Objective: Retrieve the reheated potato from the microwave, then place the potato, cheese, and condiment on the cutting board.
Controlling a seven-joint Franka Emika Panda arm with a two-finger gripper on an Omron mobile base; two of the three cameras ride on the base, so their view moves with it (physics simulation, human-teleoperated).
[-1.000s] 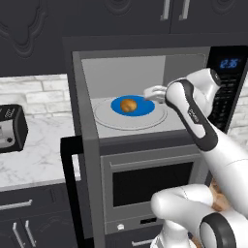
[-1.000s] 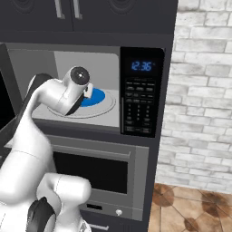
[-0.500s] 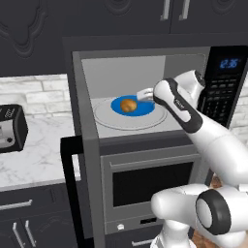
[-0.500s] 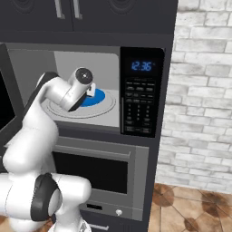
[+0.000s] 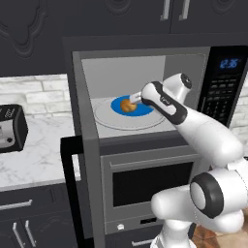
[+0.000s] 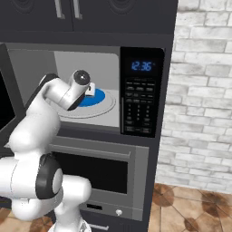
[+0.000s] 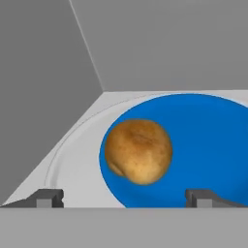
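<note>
While arm reaches into open grey steel microwave [image 5: 145,63], you have round golden-brown potato [image 7: 138,151] sitting on blue plate [image 7: 203,145], over white turntable [image 7: 77,160], left of plate centre. Gripper [image 7: 125,197] just short of potato, fingers [image 7: 46,197] spread wide, nothing held. Expect firm, light, smooth skin; rounded shape likely to roll. You should straddle widest middle, close across flanks, not tapered ends.
</note>
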